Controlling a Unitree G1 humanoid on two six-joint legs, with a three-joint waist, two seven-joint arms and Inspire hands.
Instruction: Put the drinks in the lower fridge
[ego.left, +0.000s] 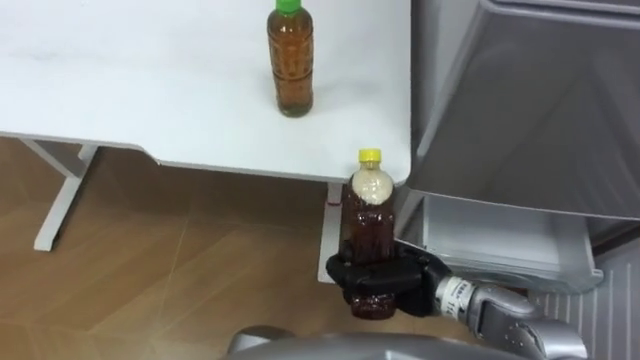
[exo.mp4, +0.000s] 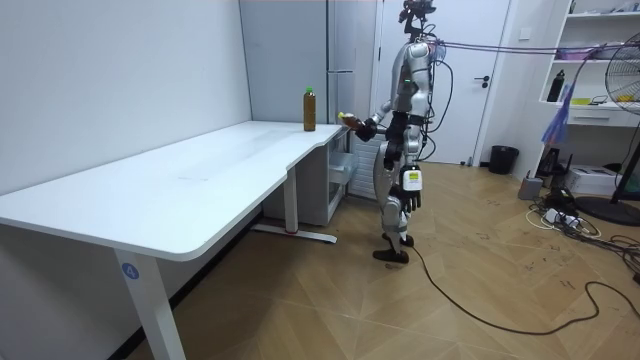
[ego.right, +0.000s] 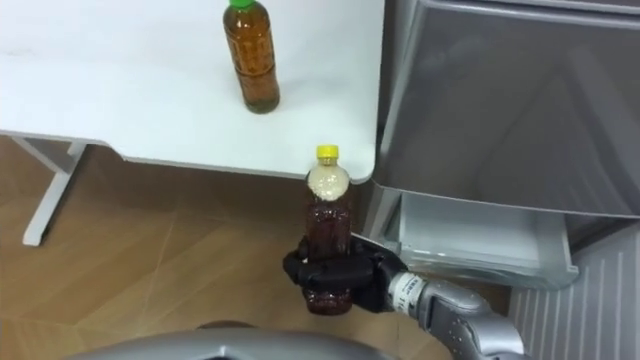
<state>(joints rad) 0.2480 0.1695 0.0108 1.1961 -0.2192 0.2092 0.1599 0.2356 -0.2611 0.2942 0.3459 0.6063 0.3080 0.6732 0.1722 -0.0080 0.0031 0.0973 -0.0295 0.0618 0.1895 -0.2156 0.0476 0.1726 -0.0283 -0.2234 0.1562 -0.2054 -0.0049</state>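
**Transport step: first bottle in hand, not yet in the drawer**

- Right hand (ego.left: 385, 283) is closed round the lower body of the yellow-capped bottle (ego.left: 369, 215). The bottle is tilted well over, cap towards the table, and the grip looks firm, with the fingers wrapped across the front.
- The held bottle is off the table (ego.left: 150, 90). It hangs over the floor just outside the table's near right corner, on the robot's side of the near edge.
- The green-capped bottle (ego.left: 290, 65) stands upright on the tabletop, back from the near edge and towards the right edge. Nothing is touching it.
- The fridge's lower drawer (ego.left: 490, 235) is pulled out below the grey door. What shows of its inside looks bare.
- Left hand (exo.mp4: 410, 192) hangs at the robot's side in the room view. It is too small there to tell whether it is open or closed.
- The robot stands at the fridge end of the table.

My read: this is drink one of two, picked up and now being carried across.

Next move:
- Swing the bottle right, clear of the table corner.
- Bring it over the drawer's front wall and lower it in before letting go.
- Keep it low enough to pass under the overhanging door.

Main risk is clipping the corner or the drawer lip. After that, go back for the green-capped bottle.
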